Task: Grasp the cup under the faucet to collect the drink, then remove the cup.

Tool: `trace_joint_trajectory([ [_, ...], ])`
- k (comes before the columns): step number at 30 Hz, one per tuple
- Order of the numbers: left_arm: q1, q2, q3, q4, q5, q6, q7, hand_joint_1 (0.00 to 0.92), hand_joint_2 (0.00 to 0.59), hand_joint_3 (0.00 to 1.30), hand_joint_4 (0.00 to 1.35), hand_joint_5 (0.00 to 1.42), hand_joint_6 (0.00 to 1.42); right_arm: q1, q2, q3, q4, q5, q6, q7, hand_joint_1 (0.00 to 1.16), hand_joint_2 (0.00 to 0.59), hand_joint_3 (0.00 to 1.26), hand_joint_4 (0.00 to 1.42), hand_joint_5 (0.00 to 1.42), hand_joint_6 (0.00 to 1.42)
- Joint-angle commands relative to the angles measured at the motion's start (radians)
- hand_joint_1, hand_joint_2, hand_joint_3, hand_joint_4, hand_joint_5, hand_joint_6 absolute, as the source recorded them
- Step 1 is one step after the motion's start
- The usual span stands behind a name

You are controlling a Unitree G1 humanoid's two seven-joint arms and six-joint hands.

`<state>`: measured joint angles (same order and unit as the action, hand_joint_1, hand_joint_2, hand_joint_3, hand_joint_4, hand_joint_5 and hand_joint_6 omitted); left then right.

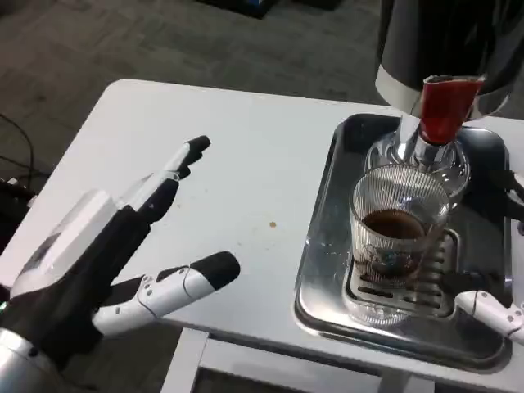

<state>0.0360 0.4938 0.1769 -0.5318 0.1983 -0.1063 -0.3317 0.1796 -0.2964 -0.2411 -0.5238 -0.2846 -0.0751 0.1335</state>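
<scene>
A ribbed clear glass cup [399, 233] with dark brown drink in its lower part stands upright on the slotted drip grate [438, 291] of a steel tray [323, 270]. Just above its rim is the faucet [442, 110] with a red handle, fixed to a black and silver dispenser [450, 41]. My right hand [495, 309] shows at the right edge beside the cup: a white fingertip low near the grate and a dark fingertip [512, 187] higher up, spread apart and not touching the glass. My left hand [123, 246] hovers over the table's left part, fingers spread, holding nothing.
The white table [246, 155] carries a small brown speck [273, 223] between my left hand and the tray. Its left and front edges lie close to my left hand, with dark carpet beyond. The tray's raised rim surrounds the cup.
</scene>
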Motion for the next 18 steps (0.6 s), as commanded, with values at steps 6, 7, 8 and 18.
trace_joint_trajectory([
  [6,0.026,0.005,0.011,-0.018,-0.004,0.005,-0.002,0.0,0.055,0.03,0.0,0.05,0.03,-0.045,0.018,0.039,0.116,0.021,-0.062,-0.045,0.64,0.182,0.09,0.18,0.15,0.15],
  [7,0.029,0.004,0.013,-0.017,-0.006,0.003,-0.001,0.0,0.055,0.03,0.0,0.05,0.03,-0.05,0.02,0.044,0.123,0.02,-0.063,-0.047,0.64,0.182,0.09,0.18,0.15,0.15],
  [8,0.031,0.004,0.014,-0.016,-0.007,0.001,-0.001,0.0,0.055,0.03,0.0,0.05,0.03,-0.054,0.02,0.049,0.129,0.02,-0.065,-0.048,0.64,0.182,0.09,0.18,0.15,0.15],
  [18,0.054,0.006,0.03,-0.017,-0.013,-0.008,0.0,0.0,0.055,0.04,0.01,0.06,0.03,-0.09,0.035,0.104,0.157,0.016,-0.057,-0.064,0.66,0.176,0.07,0.21,0.17,0.15],
])
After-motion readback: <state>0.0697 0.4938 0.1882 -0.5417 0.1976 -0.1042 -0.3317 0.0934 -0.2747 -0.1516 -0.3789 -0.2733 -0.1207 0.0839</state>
